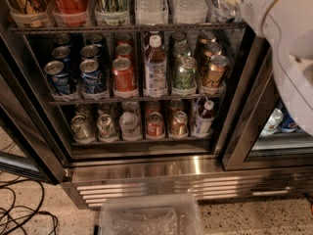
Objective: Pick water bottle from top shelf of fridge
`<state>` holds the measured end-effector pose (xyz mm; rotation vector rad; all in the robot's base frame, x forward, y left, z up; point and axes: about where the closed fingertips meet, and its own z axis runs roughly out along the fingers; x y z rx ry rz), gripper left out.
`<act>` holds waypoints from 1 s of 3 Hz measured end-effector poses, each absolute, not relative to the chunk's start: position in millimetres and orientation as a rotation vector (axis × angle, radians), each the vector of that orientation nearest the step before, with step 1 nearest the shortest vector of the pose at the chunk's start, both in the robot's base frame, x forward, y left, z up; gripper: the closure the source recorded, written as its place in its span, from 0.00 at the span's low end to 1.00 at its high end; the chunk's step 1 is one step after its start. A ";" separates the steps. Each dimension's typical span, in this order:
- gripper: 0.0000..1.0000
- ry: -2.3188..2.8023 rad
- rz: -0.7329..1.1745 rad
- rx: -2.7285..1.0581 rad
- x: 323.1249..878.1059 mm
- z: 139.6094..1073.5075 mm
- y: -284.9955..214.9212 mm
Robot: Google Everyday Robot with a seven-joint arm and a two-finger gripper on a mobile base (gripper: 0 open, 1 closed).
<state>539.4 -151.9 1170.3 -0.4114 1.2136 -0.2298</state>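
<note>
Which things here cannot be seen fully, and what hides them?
Camera view:
1. Hand: only partly in view at the top edge; the white arm shows at upper right, running out past the frame edges.
2. Water bottle on the top shelf: cap and upper part are cut off by the top edge.
3. Right end of the top shelf: covered by the white arm.

The speckled floor carries the fridge on its ribbed steel base. A clear plastic bin sits on the floor just in front of that base. Black cables loop at the left. The tool is partly in view at the top edge, just left of the white arm at the upper right.
</note>
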 end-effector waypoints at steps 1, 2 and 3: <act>1.00 1.369 -0.072 -0.441 521.4 1123.9 -123.6; 1.00 1.411 0.007 -0.418 509.1 1125.9 -114.6; 1.00 1.408 0.010 -0.421 505.8 1128.5 -107.8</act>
